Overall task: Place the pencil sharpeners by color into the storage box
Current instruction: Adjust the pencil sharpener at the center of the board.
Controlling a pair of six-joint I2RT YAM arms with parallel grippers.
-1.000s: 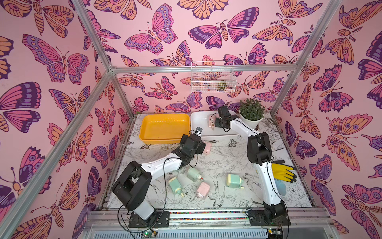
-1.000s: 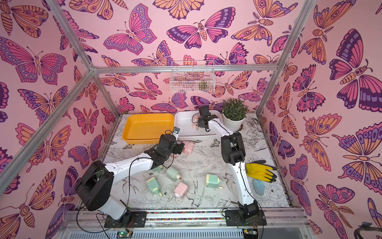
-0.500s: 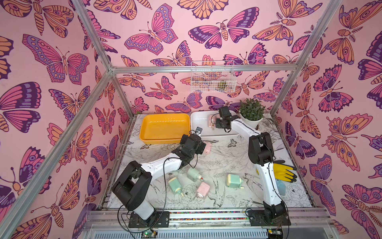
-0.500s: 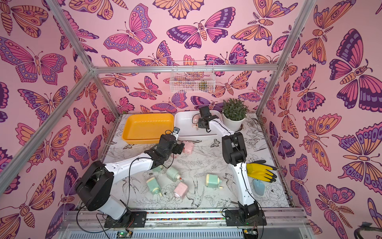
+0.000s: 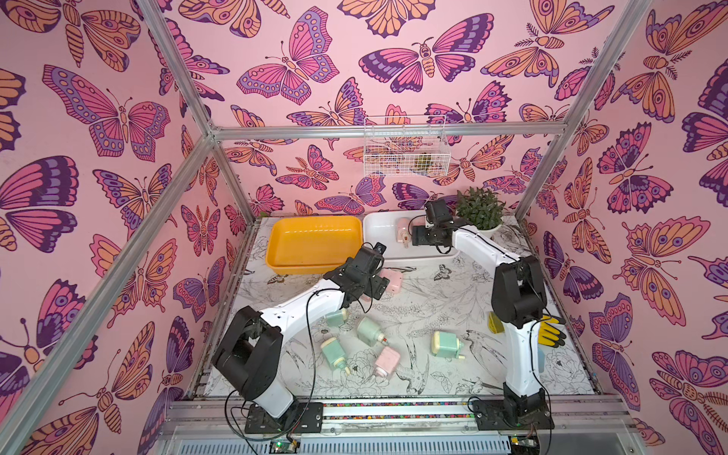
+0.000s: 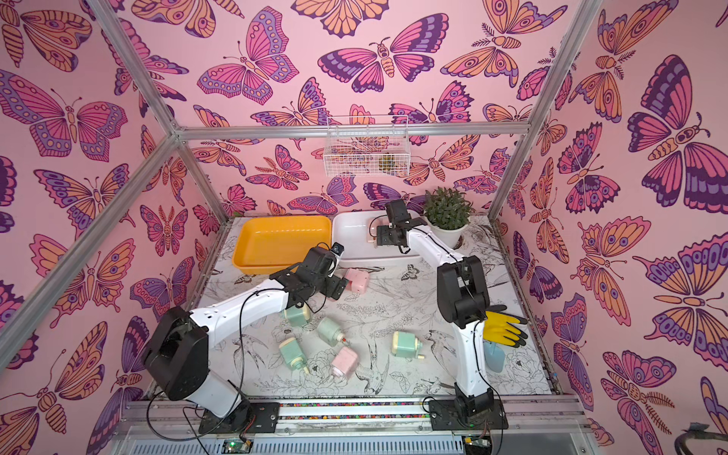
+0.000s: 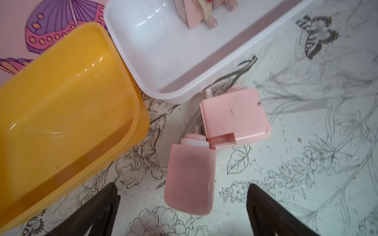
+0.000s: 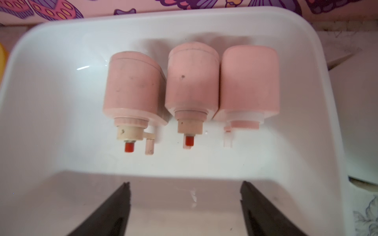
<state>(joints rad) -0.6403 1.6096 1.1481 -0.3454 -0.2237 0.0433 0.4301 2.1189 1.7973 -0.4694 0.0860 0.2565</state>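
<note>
- Since a second earlier the right gripper point(image 8: 185, 206) had let go; its jaws stood wide and empty over the white bin point(image 8: 51, 81).
- Three pink sharpeners point(image 8: 192, 81) lay side by side inside it, touching.
- The yellow bin point(image 5: 313, 240) held nothing.
- The left gripper point(image 7: 182, 206), jaws spread, hovered over two pink sharpeners point(image 7: 235, 114) beside the white bin's rim.
- Four green sharpeners point(image 5: 447, 344) and one pink sharpener point(image 5: 386, 360) lay on open mat point(image 5: 433, 299).
</note>
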